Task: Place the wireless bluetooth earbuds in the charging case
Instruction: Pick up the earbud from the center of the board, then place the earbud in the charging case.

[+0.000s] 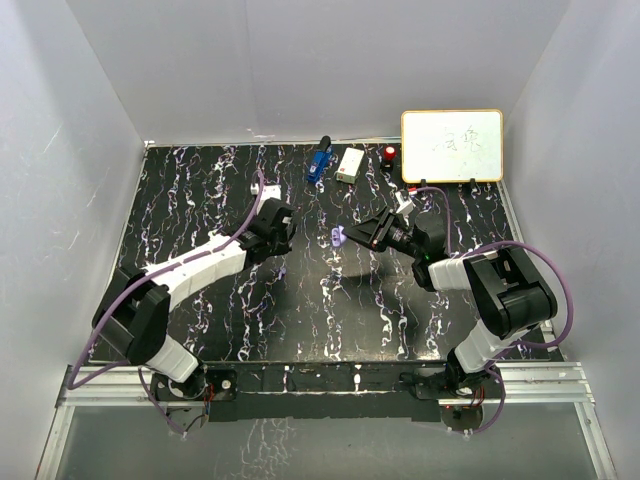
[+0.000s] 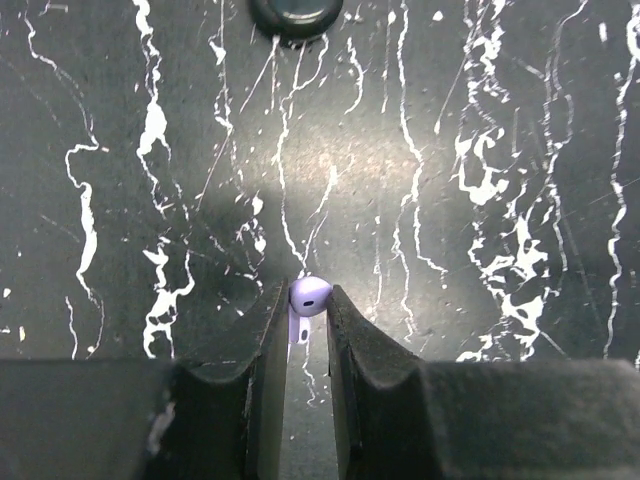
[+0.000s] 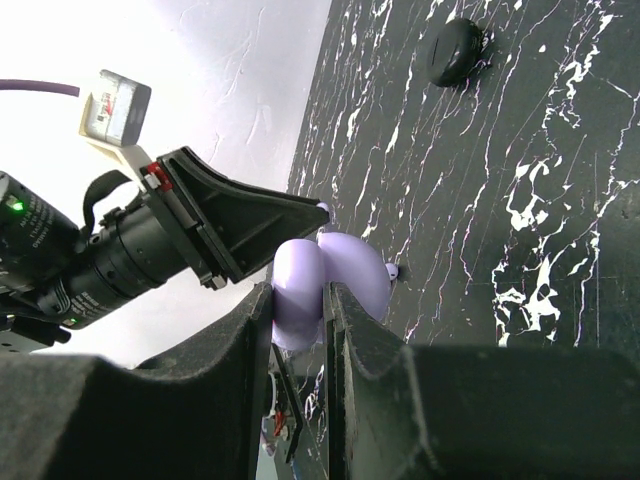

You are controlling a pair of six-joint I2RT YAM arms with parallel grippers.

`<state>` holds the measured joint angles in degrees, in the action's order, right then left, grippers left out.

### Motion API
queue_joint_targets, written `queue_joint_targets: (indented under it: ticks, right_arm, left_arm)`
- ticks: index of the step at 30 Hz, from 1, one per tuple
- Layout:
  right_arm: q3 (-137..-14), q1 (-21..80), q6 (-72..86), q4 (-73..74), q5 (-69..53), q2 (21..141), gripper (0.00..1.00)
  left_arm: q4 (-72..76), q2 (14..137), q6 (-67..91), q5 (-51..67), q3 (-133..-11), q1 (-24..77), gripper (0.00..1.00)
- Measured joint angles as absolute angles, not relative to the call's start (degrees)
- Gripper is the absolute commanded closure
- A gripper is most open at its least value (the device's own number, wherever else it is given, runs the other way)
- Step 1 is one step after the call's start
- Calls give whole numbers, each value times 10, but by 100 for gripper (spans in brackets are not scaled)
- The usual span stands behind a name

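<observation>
From above, the black, white-veined surface [image 1: 200,200] carries both arms reaching inward. The left pincer [image 1: 276,240] points down at the middle-left, and the right pincer [image 1: 350,238] is turned sideways toward it, clenched on a pale lilac round charging case [image 1: 338,237] that it holds above the surface. Along the back edge sit a blue tool [image 1: 318,163], a small white box [image 1: 350,165], a red-topped item [image 1: 389,153] and a whiteboard [image 1: 452,145] propped against the wall. The earbud is too small to make out for certain from up here. Down at the left wrist, the pincer [image 2: 308,312] is clenched on a tiny lilac earbud [image 2: 310,295], whose rounded head pokes out past the fingertips while its stem sits between them. It is held up off the surface. A black round case [image 2: 295,12] lies well ahead, cut off by the top edge of the view. At the right wrist, the pincer [image 3: 300,300] squeezes one half of the lilac case [image 3: 355,268], and the other half bulges out to the side, so it looks hinged open. The black case [image 3: 455,50] lies far off on the surface.
</observation>
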<state>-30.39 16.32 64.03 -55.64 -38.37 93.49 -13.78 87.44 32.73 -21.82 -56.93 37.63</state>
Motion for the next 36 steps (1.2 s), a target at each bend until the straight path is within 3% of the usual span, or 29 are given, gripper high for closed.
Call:
queue_joint_targets:
  ticks: [19, 36]
  right_arm:
    - [-333, 163, 630, -484, -390, 941, 100]
    - [-360, 163, 650, -457, -397, 980, 100]
  left_arm:
    - [62, 873, 299, -159, -568, 392, 100]
    - [264, 841, 276, -117, -475, 405, 100]
